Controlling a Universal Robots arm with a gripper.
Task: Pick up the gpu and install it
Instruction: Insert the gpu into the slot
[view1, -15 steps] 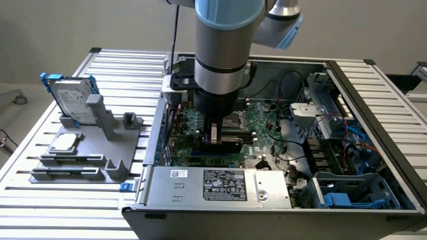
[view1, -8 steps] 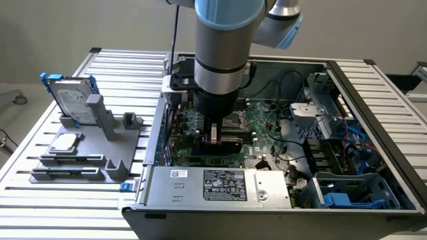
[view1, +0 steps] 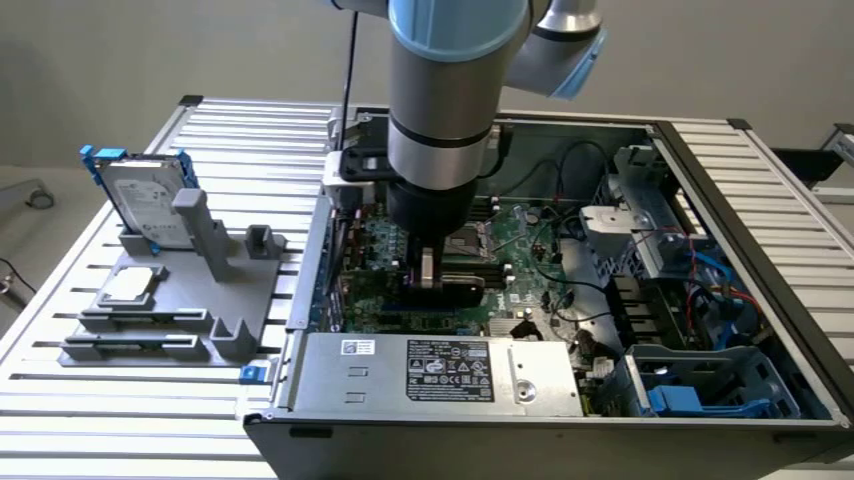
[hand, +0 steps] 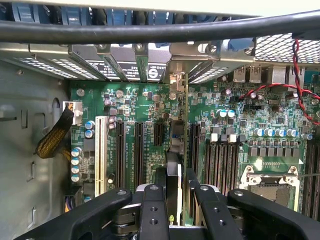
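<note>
1. Pinching the gpu (hand: 173, 167) in the claw (hand: 177, 212), edge-on, fingers (hand: 152, 215) pressed against both faces.
2. Down inside the open computer case (view1: 400, 450) now, holding the gpu just under the claw and over the motherboard (hand: 230, 135).
3. Running lengthways among the black expansion slots (hand: 138, 150), with the silver bracket (hand: 176, 80) at the end far from the claw, near the case's rear openings.
4. Pickup done, by the look of it: well off to the claw's side, the grey holder (view1: 214, 240) and hard drive (view1: 140, 200) out on the bench (view1: 80, 400).
5. Not let go yet. Cannot tell whether seated in a slot or just above one, so counting the install as unfinished.
</note>
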